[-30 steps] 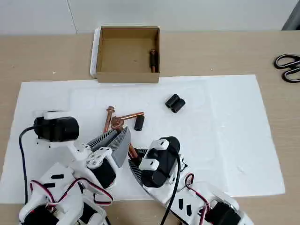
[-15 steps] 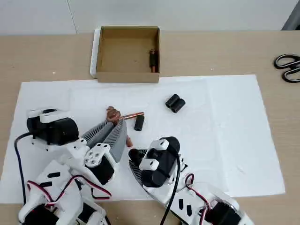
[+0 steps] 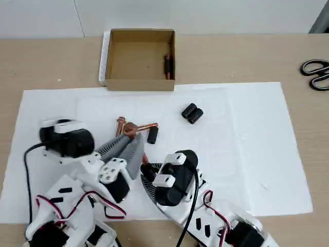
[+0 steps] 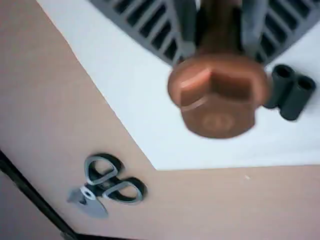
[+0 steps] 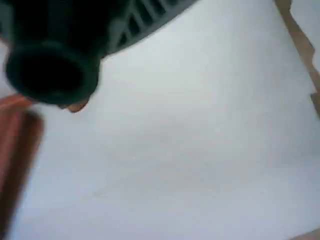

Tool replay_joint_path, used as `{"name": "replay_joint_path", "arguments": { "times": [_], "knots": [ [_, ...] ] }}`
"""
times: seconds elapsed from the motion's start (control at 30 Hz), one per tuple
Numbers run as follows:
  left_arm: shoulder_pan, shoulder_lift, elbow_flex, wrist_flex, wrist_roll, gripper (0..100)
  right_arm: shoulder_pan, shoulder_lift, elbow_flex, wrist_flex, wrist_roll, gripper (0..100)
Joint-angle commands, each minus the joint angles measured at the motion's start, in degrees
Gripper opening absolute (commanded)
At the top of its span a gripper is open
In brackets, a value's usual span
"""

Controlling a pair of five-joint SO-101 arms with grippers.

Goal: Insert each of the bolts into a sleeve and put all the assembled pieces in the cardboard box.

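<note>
My left gripper (image 3: pixel 130 137) is shut on a copper bolt (image 3: pixel 129 129), whose hex head (image 4: pixel 218 97) points out from between the grey fingers (image 4: pixel 150 25). My right gripper (image 3: pixel 146 173) stands just right of it, shut on a black sleeve (image 5: pixel 48 71). A loose bolt (image 3: pixel 147 126) and another bolt (image 3: pixel 120 125) lie on the white paper, with a single black sleeve (image 3: pixel 152 135) beside them. Two more sleeves (image 3: pixel 192 113) lie together further right. The cardboard box (image 3: pixel 110 56) at the back holds one assembled piece (image 3: pixel 167 66).
The white paper sheet (image 3: pixel 247 154) covers the middle of the wooden table. Scissors (image 3: pixel 316 73) lie on the bare wood at the far right edge. The two arms' bases crowd the near edge.
The left arm swung left and away with the bolt, then came back right; the bolt head now sits a little farther from the base. The right arm stayed put.
</note>
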Motion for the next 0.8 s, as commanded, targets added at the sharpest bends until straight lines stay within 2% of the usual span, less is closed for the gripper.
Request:
{"name": "replay_joint_path", "arguments": {
  "times": [0.0, 0.77],
  "knots": [
    [1.41, -0.44, 0.22, -1.76, 1.23, 1, -0.31, 0.13, -0.62, -0.84, 0.44, 0.2],
    [1.49, -0.44, 3.21, -1.49, 1.23, 1, 0.04, 0.04, -0.62, 5.32, 0.09, 0.2]
  ]
}}
